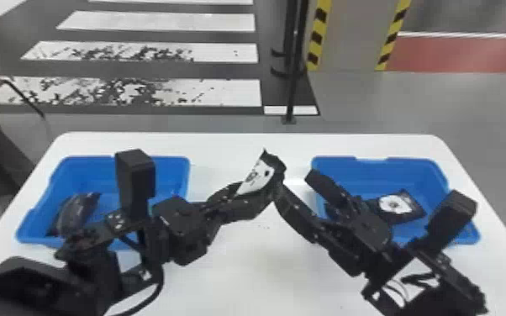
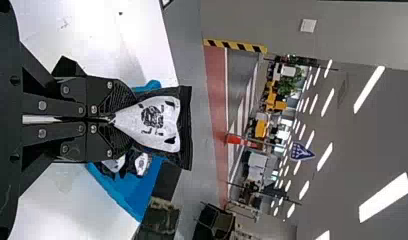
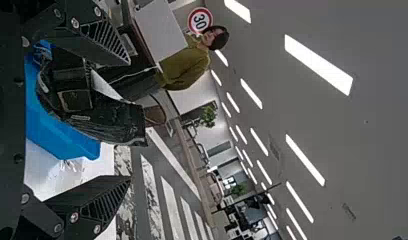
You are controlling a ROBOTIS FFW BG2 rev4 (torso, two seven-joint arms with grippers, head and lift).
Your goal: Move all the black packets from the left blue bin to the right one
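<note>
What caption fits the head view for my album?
The left gripper holds a black packet between two blue bins, with the right gripper open beside it.

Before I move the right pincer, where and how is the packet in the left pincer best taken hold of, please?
Probably grip the packet by its broad free end, coming from the robot's right with the open right pincer, one finger on each face. The left pincer pinches the narrow end, and the packet widens beyond it.
</note>
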